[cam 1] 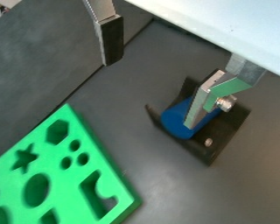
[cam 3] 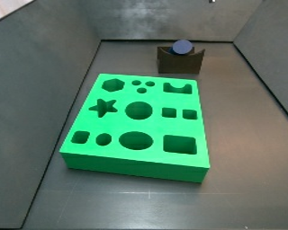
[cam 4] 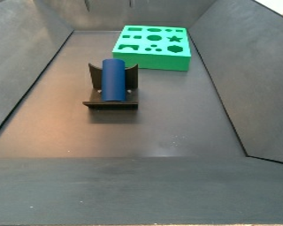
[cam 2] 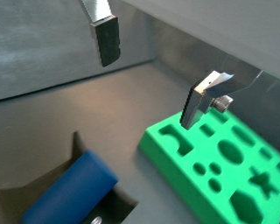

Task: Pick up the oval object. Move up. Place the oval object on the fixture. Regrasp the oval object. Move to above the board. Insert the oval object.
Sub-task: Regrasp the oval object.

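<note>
Blue oval object (cam 4: 114, 79) sits cradled in the fixture (cam 4: 110, 102), nothing gripping it. Green board (cam 4: 155, 47) lies farther back, well apart, all cut-outs vacant. Gripper (cam 1: 166, 63) shows clearly only in both wrist views, above the fixture, silver fingers (cam 2: 105, 37) spread wide with nothing between them.

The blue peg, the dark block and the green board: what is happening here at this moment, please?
The blue peg lies in the notch of the fixture, apart from the green board. Nothing holds it. The gripper is open above the fixture and empty; its fingers show in both wrist views, and neither side view shows more than a tip of it. No hole in the board is filled.
</note>
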